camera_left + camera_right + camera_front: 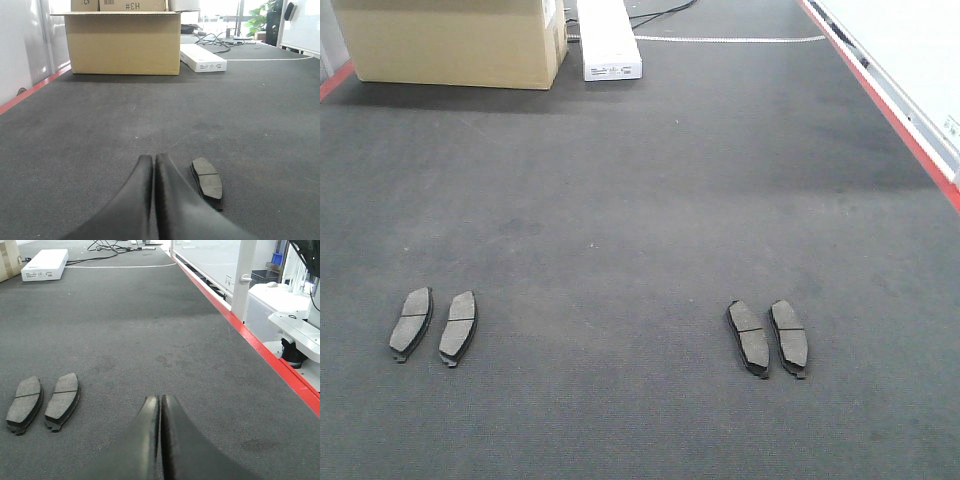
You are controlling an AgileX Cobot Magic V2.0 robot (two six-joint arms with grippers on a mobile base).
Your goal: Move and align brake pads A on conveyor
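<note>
Four brake pads [412, 322] lie flat on the conveyor [640, 200] in two side-by-side pairs, one left, one right; each is dark grey, curved, grooved across the middle. Left pincer [152, 160] and right pincer [160, 400] are clenched on nothing, low over the belt.

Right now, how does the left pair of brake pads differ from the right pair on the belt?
The left pair lies near the conveyor's left side with tops leaning right; the right pair lies toward the right side with tops leaning left. The left pair's pads sit slightly apart; the right pair's sit closer, nearly touching. Shared: both pairs lie flat, grooved face up, side by side, in about the same row.
</note>
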